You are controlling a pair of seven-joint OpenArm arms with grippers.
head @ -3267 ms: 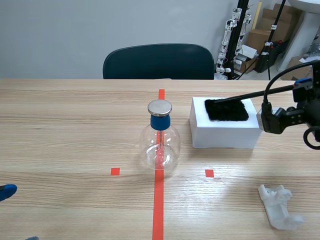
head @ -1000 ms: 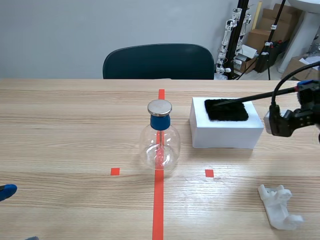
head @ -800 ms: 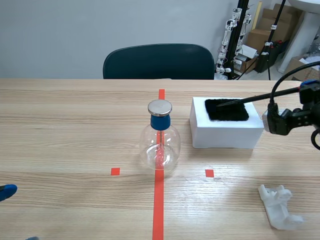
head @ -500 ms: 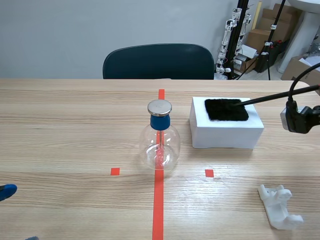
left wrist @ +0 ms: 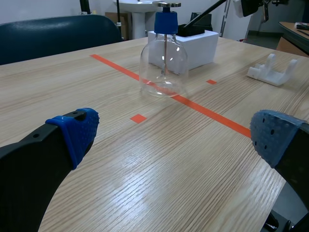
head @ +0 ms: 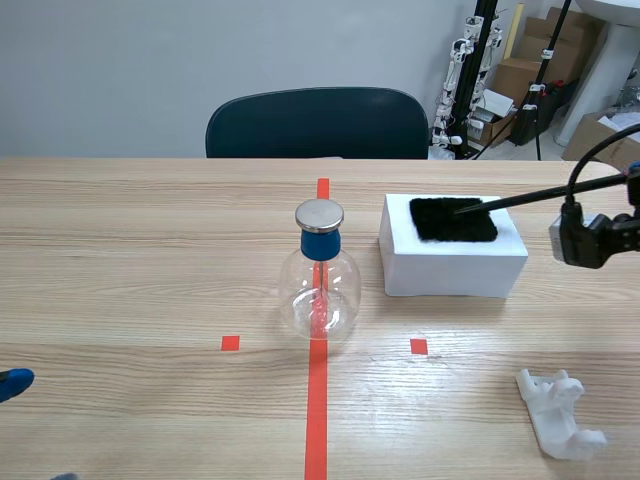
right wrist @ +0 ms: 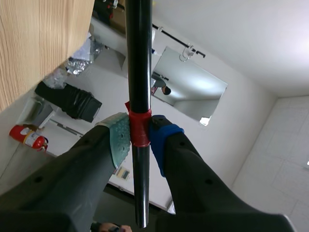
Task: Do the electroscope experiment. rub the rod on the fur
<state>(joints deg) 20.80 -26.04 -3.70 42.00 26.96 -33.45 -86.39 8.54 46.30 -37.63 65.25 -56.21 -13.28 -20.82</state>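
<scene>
- On the wooden surface, right of the middle, a white block carries a black patch of fur on its top.
- A thin black rod slants in from the right, and its far tip lies on the fur.
- The right gripper holds the rod. Its wrist view shows both fingers closed on a red band around the rod, with a grey-green pad on one side and a blue pad on the other.
- The right arm hangs above the right side of the surface, near the white block.
- The electroscope is a clear glass flask with a blue stopper and a flat metal disc on top. It stands on the orange-red centre line, near the block but apart from it.
- The left gripper sits low over the near left part of the surface. Its fingers are spread wide and hold nothing, and the electroscope stands well ahead of them.
- A white plastic holder lies on the near right part of the surface.
- A dark green chair stands behind the far edge.
</scene>
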